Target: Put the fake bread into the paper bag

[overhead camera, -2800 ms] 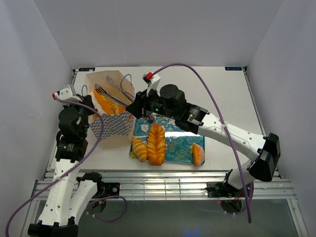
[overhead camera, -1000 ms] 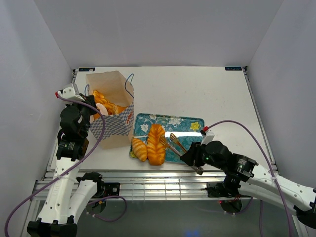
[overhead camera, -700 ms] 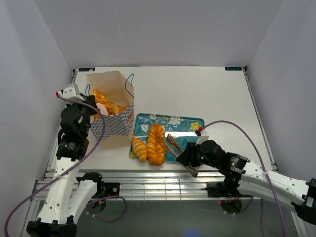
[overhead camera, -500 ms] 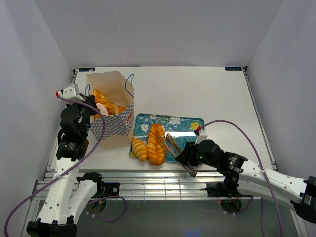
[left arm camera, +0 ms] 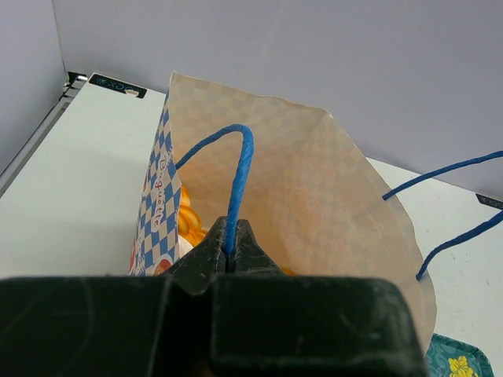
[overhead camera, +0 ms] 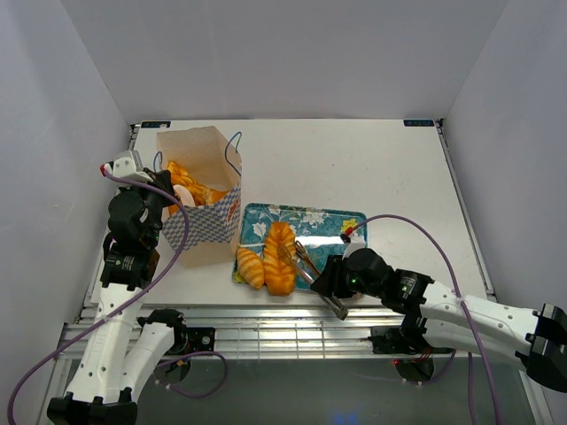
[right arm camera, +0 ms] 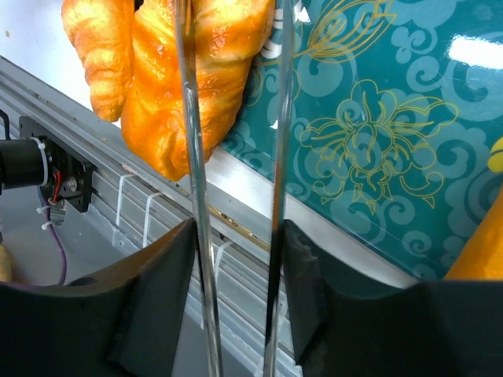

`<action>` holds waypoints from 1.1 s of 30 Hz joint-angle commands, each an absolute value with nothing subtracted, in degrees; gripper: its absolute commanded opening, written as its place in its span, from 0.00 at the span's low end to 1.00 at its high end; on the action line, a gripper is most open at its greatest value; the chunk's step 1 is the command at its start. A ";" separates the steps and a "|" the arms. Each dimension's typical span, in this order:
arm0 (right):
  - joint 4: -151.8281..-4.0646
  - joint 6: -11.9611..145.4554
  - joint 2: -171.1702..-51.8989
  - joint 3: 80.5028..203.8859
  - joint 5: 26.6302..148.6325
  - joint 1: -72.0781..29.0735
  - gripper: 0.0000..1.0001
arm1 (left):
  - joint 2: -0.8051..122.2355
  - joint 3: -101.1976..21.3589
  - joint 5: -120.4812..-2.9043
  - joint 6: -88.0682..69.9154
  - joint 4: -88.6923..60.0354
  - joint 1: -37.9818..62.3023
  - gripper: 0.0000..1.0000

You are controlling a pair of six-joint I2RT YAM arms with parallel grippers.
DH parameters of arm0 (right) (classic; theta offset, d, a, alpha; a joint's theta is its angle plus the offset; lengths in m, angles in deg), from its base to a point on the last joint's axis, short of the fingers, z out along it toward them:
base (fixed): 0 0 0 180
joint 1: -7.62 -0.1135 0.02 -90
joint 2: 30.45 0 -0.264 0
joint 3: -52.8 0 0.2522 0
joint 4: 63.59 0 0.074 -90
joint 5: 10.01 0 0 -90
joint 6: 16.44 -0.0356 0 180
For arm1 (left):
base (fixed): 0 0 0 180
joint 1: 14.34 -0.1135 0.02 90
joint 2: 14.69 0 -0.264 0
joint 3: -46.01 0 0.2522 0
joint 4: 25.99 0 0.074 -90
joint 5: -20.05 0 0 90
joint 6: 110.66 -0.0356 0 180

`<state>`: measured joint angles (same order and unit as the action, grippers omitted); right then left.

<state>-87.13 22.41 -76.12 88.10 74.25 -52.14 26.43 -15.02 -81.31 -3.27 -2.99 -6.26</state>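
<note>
The paper bag (overhead camera: 202,193) stands upright at the left, with several pieces of fake bread (overhead camera: 183,183) inside. My left gripper (overhead camera: 158,195) is shut on its blue cord handle (left arm camera: 238,169), as the left wrist view (left arm camera: 229,236) shows. A braided loaf (overhead camera: 280,257) and a croissant (overhead camera: 250,266) lie at the tray's left end. My right gripper (overhead camera: 331,285) is closing on metal tongs (overhead camera: 300,262), whose two arms (right arm camera: 192,157) stand apart over the loaf (right arm camera: 196,71). Another orange pastry (right arm camera: 481,253) shows at the right edge of the right wrist view.
The teal floral tray (overhead camera: 330,227) lies in the middle near the front edge; it fills much of the right wrist view (right arm camera: 369,133). The metal rail of the table's front edge (right arm camera: 157,228) runs just below the loaf. White walls enclose the table.
The right arm left the bag, swung to the front right, and has since moved left with the tongs, bringing their tips over the braided loaf. The left arm has kept still.
</note>
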 commanded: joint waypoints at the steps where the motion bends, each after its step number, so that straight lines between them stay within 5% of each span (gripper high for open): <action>1: -82.71 20.92 -76.77 90.38 73.22 -52.32 0.48 | 25.74 -14.51 -80.50 -3.61 -3.00 -5.81 0.00; 3: -82.36 20.65 -76.16 90.46 73.22 -52.32 0.40 | 25.74 -14.42 -80.76 -3.69 -3.00 -5.73 0.00; 5: -82.45 20.91 -74.76 91.08 72.96 -52.23 0.21 | 25.65 -14.42 -80.76 -3.69 -2.91 -5.73 0.00; 10: -85.86 21.70 -70.80 95.20 69.19 -52.23 0.10 | 25.56 -14.51 -80.68 -3.69 -2.91 -5.64 0.00; 23: -90.98 29.95 -65.43 108.74 58.02 -52.23 0.08 | 25.30 -14.42 -80.85 -3.69 -3.08 -5.46 0.00; 33: -84.04 43.40 -76.41 127.37 73.01 -52.23 0.08 | 24.95 -14.42 -81.64 -3.69 -2.91 -5.46 0.00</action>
<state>-92.33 37.62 -74.31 120.84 65.75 -52.12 26.06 -14.93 -81.42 -3.27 -2.79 -5.85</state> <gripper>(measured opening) 0.202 0.027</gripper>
